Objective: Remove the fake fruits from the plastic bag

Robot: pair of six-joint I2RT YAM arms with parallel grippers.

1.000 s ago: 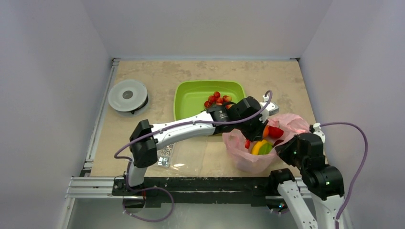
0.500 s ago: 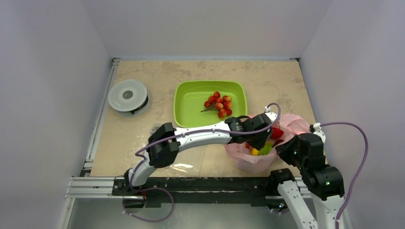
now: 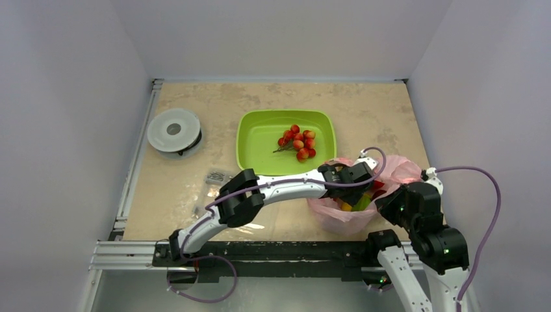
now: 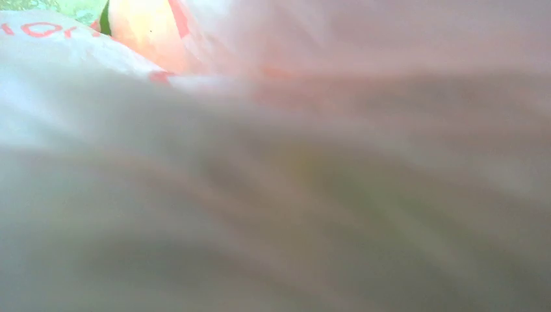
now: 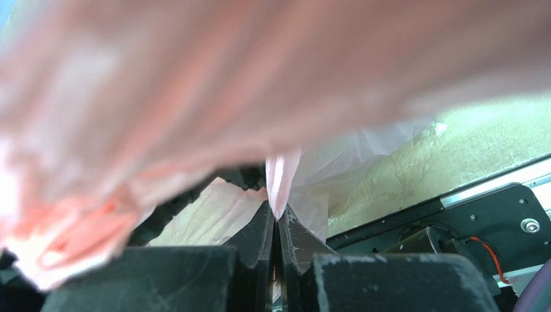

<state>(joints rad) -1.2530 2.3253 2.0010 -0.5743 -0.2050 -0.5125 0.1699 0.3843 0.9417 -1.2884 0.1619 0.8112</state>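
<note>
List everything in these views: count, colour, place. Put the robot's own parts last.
Translucent pink plastic bag: one, pink, near right of the table, mouth open.
Glossy plastic fake fruits: count unclear, yellow, green and red bits, inside the bag.
Shallow green plastic tray: one, green, centre, far side.
Cluster of small red berries: one, red, in the tray.
Round flat grey lidded container: one, grey-white, far left.
Clear flat box of metal bits: one, clear, partly under the left arm.
Beige table: one.
Left claw: black, inside the bag's mouth, fingertips hidden.
Right claw: black, shut on a fold of the bag.
</note>
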